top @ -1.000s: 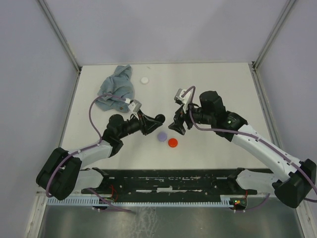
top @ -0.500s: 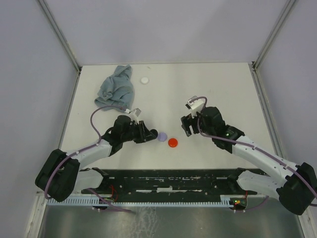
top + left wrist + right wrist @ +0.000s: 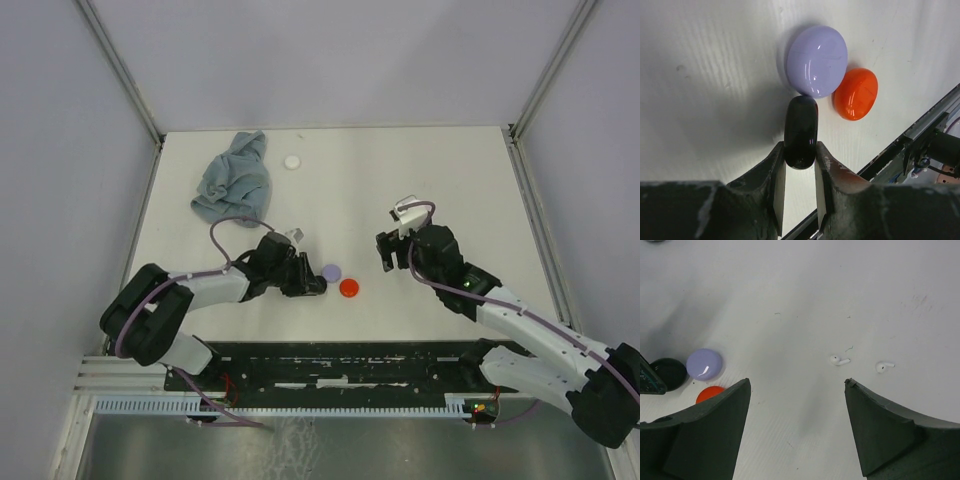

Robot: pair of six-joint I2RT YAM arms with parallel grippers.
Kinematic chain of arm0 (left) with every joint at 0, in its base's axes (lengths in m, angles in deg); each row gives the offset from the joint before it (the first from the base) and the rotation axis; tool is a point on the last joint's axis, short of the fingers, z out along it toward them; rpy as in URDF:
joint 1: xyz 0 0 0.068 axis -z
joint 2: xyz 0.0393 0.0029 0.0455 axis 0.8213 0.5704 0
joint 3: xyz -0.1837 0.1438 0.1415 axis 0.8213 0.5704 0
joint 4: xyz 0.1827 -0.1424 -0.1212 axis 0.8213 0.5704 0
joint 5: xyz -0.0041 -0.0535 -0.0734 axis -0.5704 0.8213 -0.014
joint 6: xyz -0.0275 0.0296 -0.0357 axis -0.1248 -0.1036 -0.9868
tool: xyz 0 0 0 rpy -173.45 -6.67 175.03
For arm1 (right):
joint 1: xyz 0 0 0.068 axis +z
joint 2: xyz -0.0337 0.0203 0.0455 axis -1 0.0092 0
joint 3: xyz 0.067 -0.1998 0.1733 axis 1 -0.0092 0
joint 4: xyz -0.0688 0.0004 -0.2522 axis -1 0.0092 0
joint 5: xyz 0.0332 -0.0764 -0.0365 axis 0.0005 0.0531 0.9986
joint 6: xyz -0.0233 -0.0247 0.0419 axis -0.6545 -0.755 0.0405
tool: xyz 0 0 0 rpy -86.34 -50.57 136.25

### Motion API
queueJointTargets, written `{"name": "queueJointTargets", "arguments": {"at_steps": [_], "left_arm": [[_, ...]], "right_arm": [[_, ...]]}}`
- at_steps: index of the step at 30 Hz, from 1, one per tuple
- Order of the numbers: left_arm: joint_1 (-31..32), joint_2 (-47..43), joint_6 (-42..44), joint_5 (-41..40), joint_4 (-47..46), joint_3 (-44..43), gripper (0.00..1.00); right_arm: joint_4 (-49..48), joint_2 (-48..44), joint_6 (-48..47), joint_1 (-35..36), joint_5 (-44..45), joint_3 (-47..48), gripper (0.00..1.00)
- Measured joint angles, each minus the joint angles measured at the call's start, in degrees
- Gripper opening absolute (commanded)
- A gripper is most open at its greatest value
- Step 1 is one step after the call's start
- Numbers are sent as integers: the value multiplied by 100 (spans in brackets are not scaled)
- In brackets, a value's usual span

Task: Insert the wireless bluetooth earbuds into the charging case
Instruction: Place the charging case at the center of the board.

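Grip comes first on the left: the left claw (image 3: 800, 150) is clamped on the black case (image 3: 801, 127), holding it up on its edge between both fingers. The case's far rim is touching or all but touching the lavender case (image 3: 817, 61) straight ahead of the claw. The red case (image 3: 856, 94) lies ahead and to that claw's right, just beside the lavender one. The right claw (image 3: 797, 385) hangs spread wide with nothing in it above the counter (image 3: 450, 180). The two white earbuds (image 3: 839, 360) lie loose on the counter ahead of it, toward its right finger, near each other but apart. A white case (image 3: 291, 161) sits well beyond both claws, near a crumpled cloth (image 3: 235, 178). No earbud is in any case, and the black case looks shut, so I judge the task is at its opening step: one claw securing a case, the other lined up for a pickup. Next, the right claw likely needs to drop and narrow carefully onto one tiny earbud, which could easily skid or roll out of the pinch. The held case would need to be laid flat and opened. By colour the earbuds may belong to the white case; I cannot tell.
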Motion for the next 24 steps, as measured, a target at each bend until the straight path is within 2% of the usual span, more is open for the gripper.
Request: {"name": "queueJointTargets", "arguments": {"at_steps": [4, 9, 11, 15, 19, 24], "left_arm": [[118, 144, 0, -129, 74, -238, 44], [133, 160, 24, -522, 542, -470, 54], [133, 153, 70, -699, 739, -540, 63], [122, 15, 203, -1204, 1189, -734, 73], [-28, -96, 466, -1740, 1764, -962, 80], [-356, -85, 957, -2490, 2321, -1779, 86]], "right_arm": [[-33, -229, 7, 0, 63, -63, 85], [-57, -367, 26, 0, 157, -76, 86], [-55, -369, 42, 0, 175, -85, 86], [-33, -391, 52, 0, 199, -116, 86], [-31, -503, 63, 0, 295, -177, 88], [-31, -551, 103, 0, 350, -225, 89]]}}
